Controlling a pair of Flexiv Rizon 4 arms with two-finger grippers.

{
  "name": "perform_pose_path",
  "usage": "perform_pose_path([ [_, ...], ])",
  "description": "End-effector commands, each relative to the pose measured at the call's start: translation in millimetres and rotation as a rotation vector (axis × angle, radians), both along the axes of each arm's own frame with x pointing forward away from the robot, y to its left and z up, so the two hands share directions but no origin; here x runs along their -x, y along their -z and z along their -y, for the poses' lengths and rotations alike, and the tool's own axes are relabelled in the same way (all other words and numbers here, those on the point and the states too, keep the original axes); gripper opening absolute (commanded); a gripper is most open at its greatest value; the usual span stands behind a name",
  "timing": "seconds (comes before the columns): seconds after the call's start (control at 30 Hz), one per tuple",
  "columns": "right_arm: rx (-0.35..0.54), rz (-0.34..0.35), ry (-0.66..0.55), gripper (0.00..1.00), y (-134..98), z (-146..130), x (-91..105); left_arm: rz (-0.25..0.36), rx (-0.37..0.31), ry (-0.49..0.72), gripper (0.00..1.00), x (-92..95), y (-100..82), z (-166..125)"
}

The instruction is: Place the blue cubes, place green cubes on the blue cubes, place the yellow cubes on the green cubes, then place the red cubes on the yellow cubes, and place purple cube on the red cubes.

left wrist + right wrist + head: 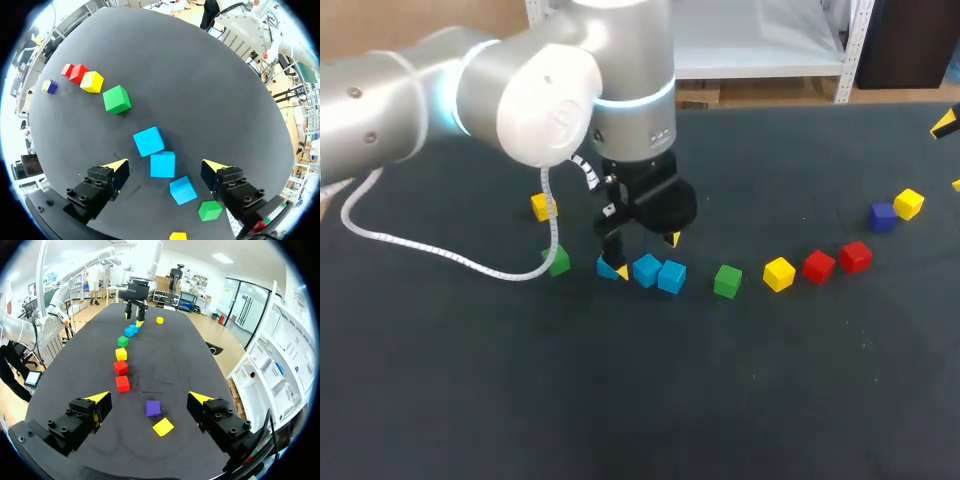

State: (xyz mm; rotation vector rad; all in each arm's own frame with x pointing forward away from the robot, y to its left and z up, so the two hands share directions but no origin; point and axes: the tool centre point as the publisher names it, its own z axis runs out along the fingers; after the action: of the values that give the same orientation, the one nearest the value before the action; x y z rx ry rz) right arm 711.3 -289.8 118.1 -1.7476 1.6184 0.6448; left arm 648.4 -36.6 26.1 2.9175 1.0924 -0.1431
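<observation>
You are at the first step, the blue base, and it looks near its end: your three blue cubes (647, 270) lie in a short row just left of centre in the head view, on the dark table (620, 400); the left gripper (165, 165) hangs low over them with its jaws released, the middle blue cube (163, 164) between the fingers and touched by neither; whether the cubes in the row touch one another is hard to tell, though the wrist view hints at slight gaps and skew; the next move, as I judge it, calls for squaring that row, or else lifting clear and going for a green cube (558, 262) just left of the row, the other green cube (727, 281) lying just right of it; your right gripper (150, 399) is likewise spread wide and holds nothing, held well off to the right of the purple cube (153, 407) in the head view.
</observation>
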Motion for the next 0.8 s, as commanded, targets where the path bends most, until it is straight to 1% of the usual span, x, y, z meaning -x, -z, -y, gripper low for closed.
perform_pose_path([
  [0.03,0.001,0.003,0.003,1.0,-0.2,-0.3,1.9,-0.023,-0.02,-0.001,0.95,-7.1,7.0,3.2],
  [0.1,0.001,0.003,0.003,1.0,-0.2,-0.3,1.9,-0.025,-0.019,-0.004,0.94,-8.3,9.8,3.3],
  [0.23,0.001,0.003,0.003,1.0,-0.2,-0.3,1.9,-0.026,-0.017,-0.01,0.84,-9.6,15.0,3.3],
  [0.3,0.001,0.003,0.003,1.0,-0.2,-0.3,1.9,-0.025,-0.019,-0.012,0.71,-10.3,17.9,3.1],
  [0.37,0.001,0.003,0.003,1.0,-0.2,-0.3,1.9,-0.023,-0.021,-0.015,0.67,-11.4,20.4,2.6],
  [0.4,0.001,0.003,0.003,1.0,-0.2,-0.3,1.9,-0.022,-0.022,-0.017,0.58,-11.7,21.1,2.1],
  [0.43,0.001,0.003,0.003,1.0,-0.2,-0.3,1.9,-0.019,-0.025,-0.019,0.57,-12.0,22.1,1.5],
  [0.53,0.001,0.003,0.003,1.0,-0.2,-0.3,1.9,-0.018,-0.028,-0.026,0.57,-13.5,25.7,-1.6],
  [0.67,0.001,0.003,0.003,1.0,-0.2,-0.3,1.9,-0.018,-0.031,-0.034,0.6,-14.8,29.1,-6.7],
  [0.8,0.001,0.003,0.003,1.0,-0.2,-0.3,1.9,-0.011,-0.038,-0.041,0.58,-15.3,31.0,-10.5],
])
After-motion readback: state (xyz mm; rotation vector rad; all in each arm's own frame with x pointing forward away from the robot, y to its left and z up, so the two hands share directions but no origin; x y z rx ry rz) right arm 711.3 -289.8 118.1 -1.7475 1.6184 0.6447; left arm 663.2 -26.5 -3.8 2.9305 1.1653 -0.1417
